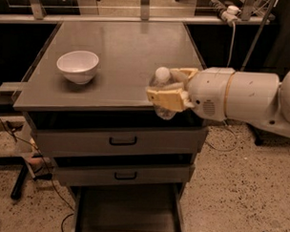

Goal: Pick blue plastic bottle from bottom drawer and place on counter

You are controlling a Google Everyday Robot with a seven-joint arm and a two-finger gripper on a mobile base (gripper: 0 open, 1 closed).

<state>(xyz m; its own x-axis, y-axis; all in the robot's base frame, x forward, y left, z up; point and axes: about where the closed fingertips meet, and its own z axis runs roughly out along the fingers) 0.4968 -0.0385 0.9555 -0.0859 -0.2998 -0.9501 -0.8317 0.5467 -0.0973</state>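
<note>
My gripper (162,86) is shut on the blue plastic bottle (163,111), a small clear bottle with a white cap. It holds the bottle upright at the counter's front edge, right of centre, with the cap above the counter (123,45) surface and the base hanging just in front of the edge. The cream fingers (167,97) wrap the bottle's middle. The bottom drawer (127,210) stands pulled open below, and its dark floor shows nothing on it.
A white bowl (78,66) sits on the counter's left side. Two shut drawer fronts with black handles (123,141) lie under the counter. My bulky white arm (246,100) reaches in from the right. Cables and a stand foot lie on the speckled floor at left.
</note>
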